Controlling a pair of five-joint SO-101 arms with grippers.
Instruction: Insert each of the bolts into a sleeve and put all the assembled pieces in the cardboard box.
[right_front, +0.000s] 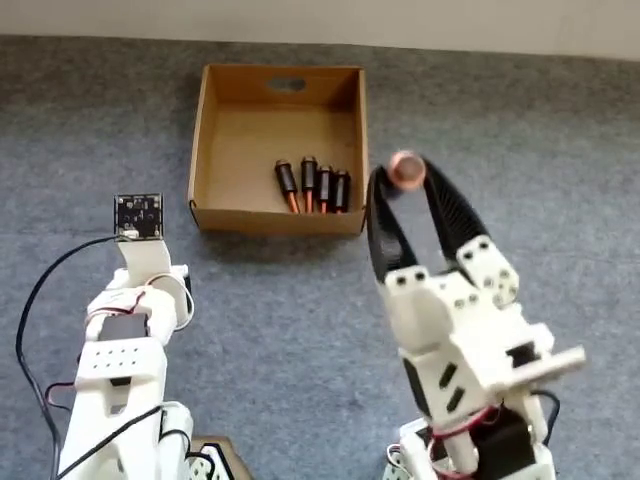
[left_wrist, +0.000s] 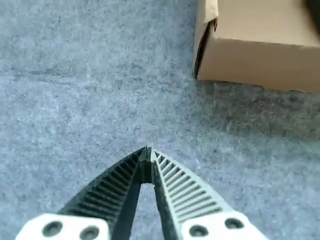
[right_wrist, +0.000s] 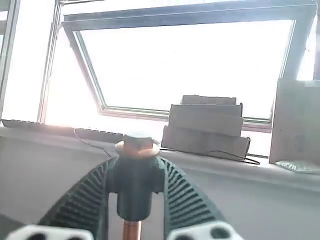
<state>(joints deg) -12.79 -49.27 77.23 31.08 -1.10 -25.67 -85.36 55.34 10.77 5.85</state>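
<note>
Soft, even daylight covers the grey felt-covered bench (right_front: 300, 330). The open brown cardboard box (right_front: 205, 150) throws only a faint shadow on the felt along its wall facing the arms. In the right wrist view a large tilted window (right_wrist: 190, 65) glares white; the black-sleeved copper bolt (right_wrist: 134, 186) clamped in the right hand (right_wrist: 135, 166) shows dark against it.
</note>
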